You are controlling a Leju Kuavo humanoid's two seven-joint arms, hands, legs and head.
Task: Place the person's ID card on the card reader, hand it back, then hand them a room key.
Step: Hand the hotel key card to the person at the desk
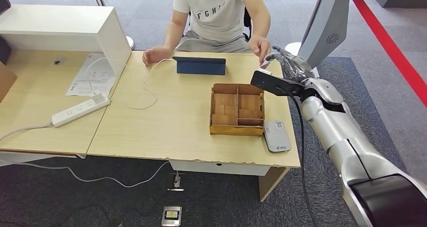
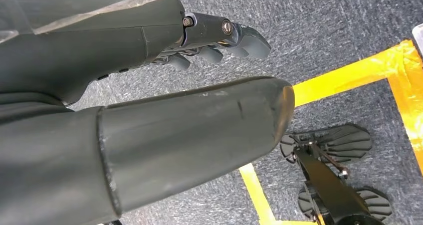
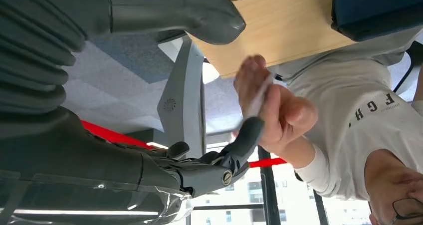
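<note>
My left hand hangs low over the carpet, fingers extended, holding nothing. At the table's far right corner, my right hand meets the person's hand, which pinches the ID card (thin, stiff, slick, I'd judge; best taken by its free edge). My fingertips touch it; grasp unclear.

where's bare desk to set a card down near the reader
Bare wood lies between the white cable and the wooden box, in front of the blue tablet. It is crowded at the far right corner, where the right hand meets the person's hand. The card reader sits tight against the box.
</note>
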